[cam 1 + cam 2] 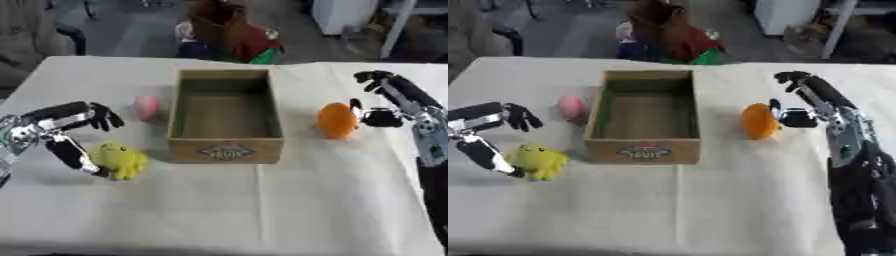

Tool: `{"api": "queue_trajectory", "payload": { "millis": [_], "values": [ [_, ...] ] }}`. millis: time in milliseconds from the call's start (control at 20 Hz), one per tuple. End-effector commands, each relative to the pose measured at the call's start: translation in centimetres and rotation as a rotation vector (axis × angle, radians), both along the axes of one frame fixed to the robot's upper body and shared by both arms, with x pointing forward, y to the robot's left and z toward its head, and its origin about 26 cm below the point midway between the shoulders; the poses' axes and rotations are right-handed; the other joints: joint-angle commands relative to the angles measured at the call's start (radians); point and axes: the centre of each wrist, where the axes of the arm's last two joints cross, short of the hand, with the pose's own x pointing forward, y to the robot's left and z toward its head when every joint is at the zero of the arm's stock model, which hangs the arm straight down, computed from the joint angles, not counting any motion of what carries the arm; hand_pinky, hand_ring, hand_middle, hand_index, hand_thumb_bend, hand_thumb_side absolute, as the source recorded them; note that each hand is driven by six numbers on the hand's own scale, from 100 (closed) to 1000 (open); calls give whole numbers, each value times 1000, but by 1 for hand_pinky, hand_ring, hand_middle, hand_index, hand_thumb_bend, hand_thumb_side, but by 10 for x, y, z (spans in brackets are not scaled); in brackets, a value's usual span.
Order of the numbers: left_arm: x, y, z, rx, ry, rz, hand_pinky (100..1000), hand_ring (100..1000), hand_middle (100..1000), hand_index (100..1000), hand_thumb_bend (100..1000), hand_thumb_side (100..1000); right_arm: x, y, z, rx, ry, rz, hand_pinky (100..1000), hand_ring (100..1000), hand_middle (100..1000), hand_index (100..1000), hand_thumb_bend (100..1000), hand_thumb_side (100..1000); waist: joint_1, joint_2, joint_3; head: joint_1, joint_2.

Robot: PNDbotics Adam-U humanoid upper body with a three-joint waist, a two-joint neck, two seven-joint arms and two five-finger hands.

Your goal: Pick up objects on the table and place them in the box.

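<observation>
- The right hand (385, 102) is spread wide, fingers arched above and thumb low, holding nothing. Its thumb tip sits just beside the orange ball-like object (337, 120), perhaps touching it; I cannot tell which.
- That orange object lies directly inward of the right hand, toward the box, on the tablecloth (262, 210). It is roundish and slightly taller than wide, so no long axis constrains the grasp much.
- The cardboard box (226, 147) stands open and looks empty, just beyond the orange object from the right hand. Its near wall is the only thing between object and drop point, so the carry probably needs a lift over the rim.
- The left hand (74, 132) is also open: fingers stretched toward the box, thumb pointing down beside the yellow plush toy (121, 160), which lies just below and inward of it, close to the box's front corner.
- A small pink object (146, 106) rests past the left fingertips, just short of the box's left wall.
- By position, each hand is nearer its own side's items; the left looks closest to a grasp.
- Coloured items beyond the far table edge are off the work area.
</observation>
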Motion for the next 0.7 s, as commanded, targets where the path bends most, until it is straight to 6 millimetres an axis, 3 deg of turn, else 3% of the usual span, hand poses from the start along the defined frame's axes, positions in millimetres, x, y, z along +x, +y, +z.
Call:
{"api": "queue_trajectory", "payload": {
  "millis": [50, 200, 450, 700],
  "values": [
    [8, 4, 10, 54, -16, 8, 707, 631, 626, 742, 642, 154, 2, -4, 15, -13, -38, -5, 759, 769, 808, 921, 100, 229, 1, -14, 1, 3, 5],
    [14, 2, 5, 67, -61, 23, 681, 566, 549, 686, 558, 147, 2, -3, 14, -11, -36, -3, 759, 769, 808, 921, 100, 229, -1, -14, 0, 4, 5],
    [20, -2, 2, 54, -166, 34, 603, 383, 333, 502, 435, 129, 2, -4, 13, -8, -33, -6, 758, 769, 808, 921, 100, 229, -1, -14, 0, 3, 5],
    [26, -9, 36, -40, -334, 45, 594, 357, 297, 464, 407, 116, 1, -4, 12, -7, -30, -8, 757, 768, 808, 921, 100, 228, -2, -17, 0, 5, 5]
  ]
}}
